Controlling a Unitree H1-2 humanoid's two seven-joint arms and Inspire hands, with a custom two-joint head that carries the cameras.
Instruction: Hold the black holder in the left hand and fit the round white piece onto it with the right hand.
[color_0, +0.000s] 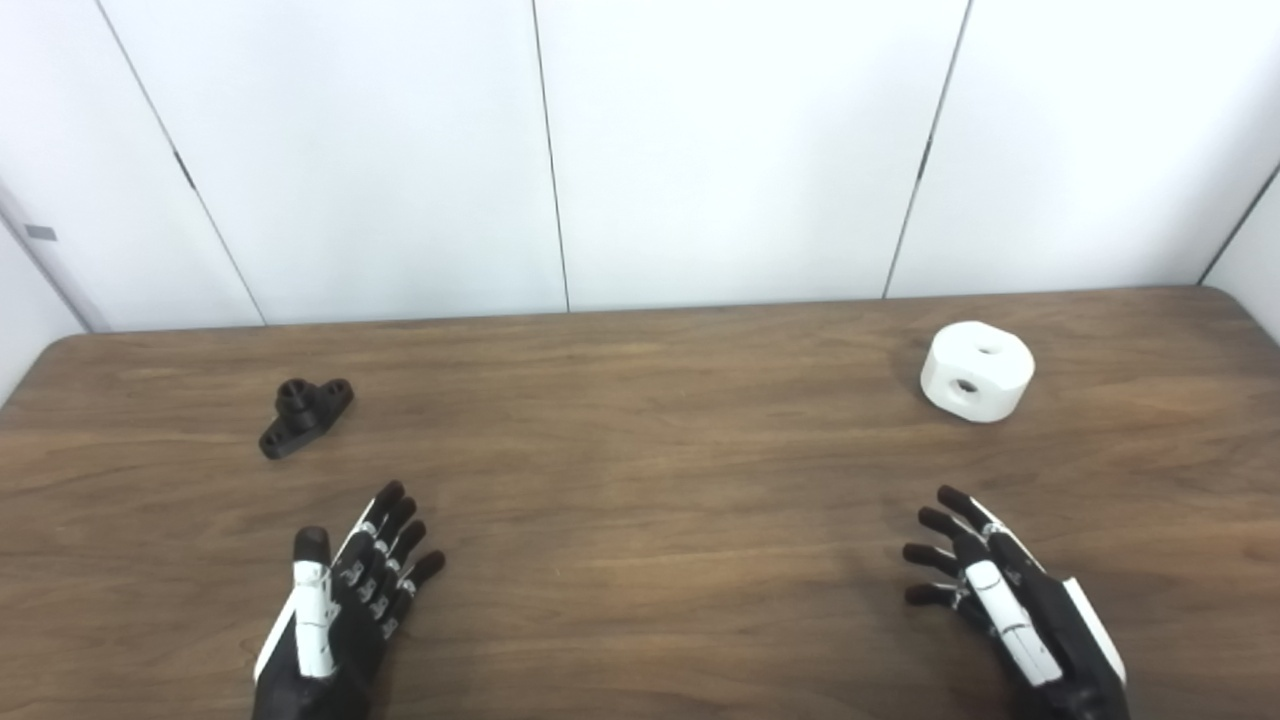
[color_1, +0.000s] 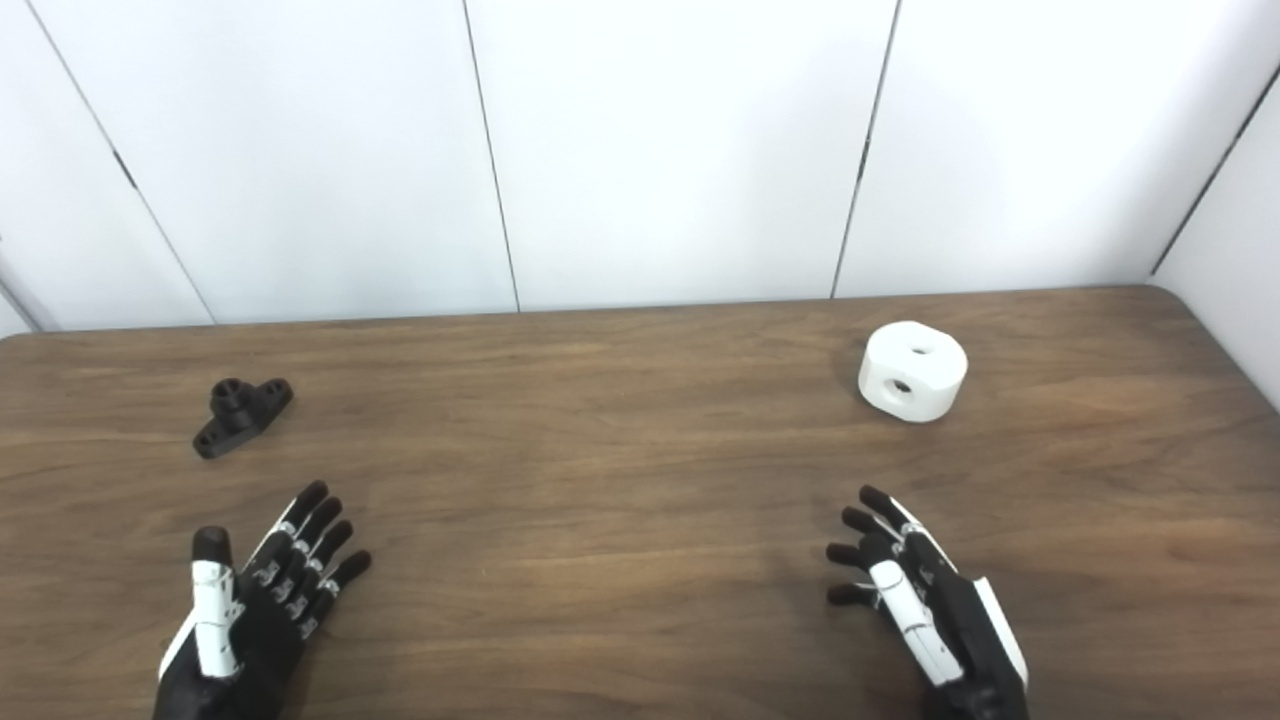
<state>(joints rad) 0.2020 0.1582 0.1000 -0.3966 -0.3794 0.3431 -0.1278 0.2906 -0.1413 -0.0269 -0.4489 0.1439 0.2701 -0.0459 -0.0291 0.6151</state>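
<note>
The black holder (color_0: 305, 417) lies on the wooden desk (color_0: 640, 480) toward its far left corner, a flat base with a short round post rising from the middle. The round white piece (color_0: 977, 370) sits toward the far right corner, well apart from the holder, with one hole in its top face and another in its side wall facing the near edge.

The left hand (color_0: 345, 600) is over the near edge on the left side, palm turned up, its fingers (color_0: 398, 535) spread and released, grasping nothing. It is nearer the desk's front edge than the holder and clear of it. The right hand (color_0: 1000, 595) is over the near edge on the right side, also released, fingers (color_0: 940, 555) splayed and slightly curled, empty and apart from the white piece beyond it.

The left eye view shows the rounded far left corner of the desk and a grey strip on the wall (color_0: 40, 232) beside it; the right eye view cuts that corner off. The right eye view instead shows more of the white side wall (color_1: 1235, 290) past the desk's right edge.
</note>
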